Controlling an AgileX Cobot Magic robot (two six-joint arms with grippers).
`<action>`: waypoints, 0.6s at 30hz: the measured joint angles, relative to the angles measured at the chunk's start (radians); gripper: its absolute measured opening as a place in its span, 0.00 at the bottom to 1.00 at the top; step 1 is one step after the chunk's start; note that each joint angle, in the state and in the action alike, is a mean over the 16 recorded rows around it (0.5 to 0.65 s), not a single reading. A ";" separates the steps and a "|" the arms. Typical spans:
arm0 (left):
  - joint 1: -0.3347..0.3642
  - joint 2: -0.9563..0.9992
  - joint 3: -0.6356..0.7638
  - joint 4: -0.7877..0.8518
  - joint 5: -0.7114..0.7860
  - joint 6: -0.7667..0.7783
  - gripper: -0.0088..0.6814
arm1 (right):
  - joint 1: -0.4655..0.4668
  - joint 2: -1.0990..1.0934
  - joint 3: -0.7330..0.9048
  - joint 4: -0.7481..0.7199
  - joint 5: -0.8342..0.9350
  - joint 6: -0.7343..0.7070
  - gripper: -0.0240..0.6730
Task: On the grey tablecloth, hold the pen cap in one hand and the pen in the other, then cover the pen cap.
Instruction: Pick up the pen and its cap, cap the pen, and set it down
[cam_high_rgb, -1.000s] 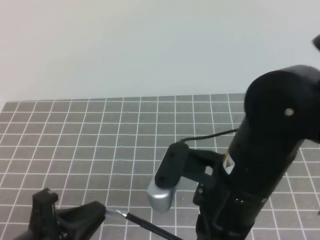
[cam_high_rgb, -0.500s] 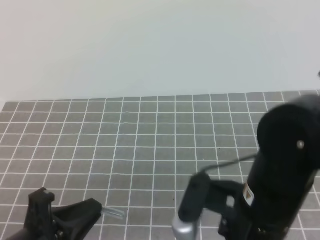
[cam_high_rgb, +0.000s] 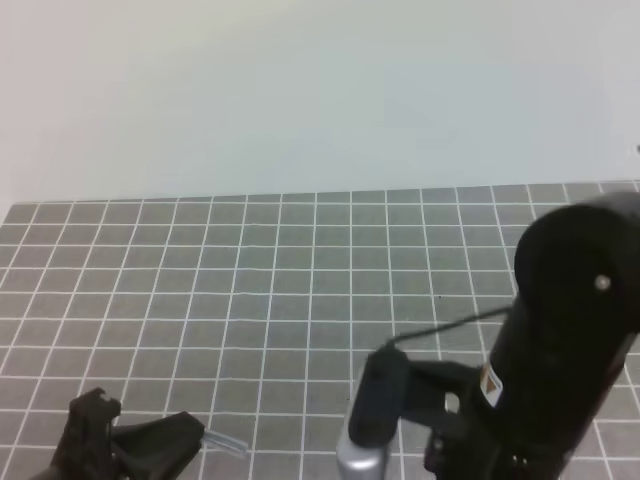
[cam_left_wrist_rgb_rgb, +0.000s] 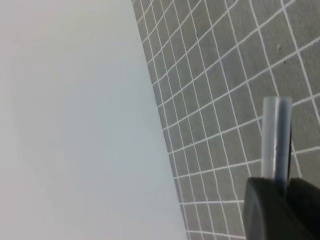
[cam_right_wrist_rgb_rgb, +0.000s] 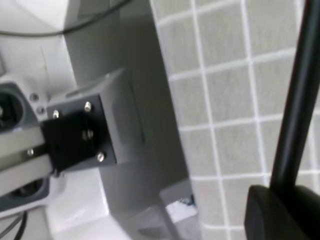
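Since both arms sit at the bottom edge of the high view, most of each is cut off: the left gripper (cam_high_rgb: 190, 432) shows only as a dark lump at lower left with its fingers pointing right, and the pen cap (cam_high_rgb: 225, 442) pokes out of it as a short pale translucent stub, hard to make out against the grey tablecloth (cam_high_rgb: 250, 290). Left wrist view is clearer: the left gripper (cam_left_wrist_rgb_rgb: 282, 192) has its dark fingertips (cam_left_wrist_rgb_rgb: 260, 205) pressed together on the pen cap (cam_left_wrist_rgb_rgb: 276, 140), pinching its lower part, the clear greyish end sticking up free, a darker streak visible inside it; the gripper body is cropped by the lower right corner. Cap is held above the grey tablecloth (cam_left_wrist_rgb_rgb: 220, 75), not touching it as far as can be told. On the right, the big black right arm (cam_high_rgb: 570, 340) with its silver-tipped wrist camera (cam_high_rgb: 365, 420) fills the lower right corner of the high view and hides the right gripper entirely; the pen is not visible there either. Right wrist view shows the right gripper (cam_right_wrist_rgb_rgb: 280, 207) only as one dark block at bottom right, closed on the pen (cam_right_wrist_rgb_rgb: 295, 100), which runs up as a slim black shaft to the top edge; its tip is out of frame, so the tip end cannot be judged. Behind the pen lies the grey tablecloth (cam_right_wrist_rgb_rgb: 225, 100), and left of that a blurry grey mount (cam_right_wrist_rgb_rgb: 85, 135) with screws, partly cropped. Farther back in the high view the grid cloth ends at a plain pale wall (cam_high_rgb: 300, 90).
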 joint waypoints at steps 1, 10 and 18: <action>-0.001 0.000 0.000 -0.001 -0.001 -0.002 0.07 | 0.000 0.000 -0.006 -0.001 -0.007 -0.004 0.07; -0.027 -0.016 0.000 -0.011 -0.018 -0.042 0.07 | 0.000 0.001 -0.048 -0.024 -0.019 -0.015 0.08; -0.074 -0.032 0.000 -0.025 -0.028 -0.068 0.07 | 0.000 0.003 -0.048 -0.039 -0.045 -0.014 0.11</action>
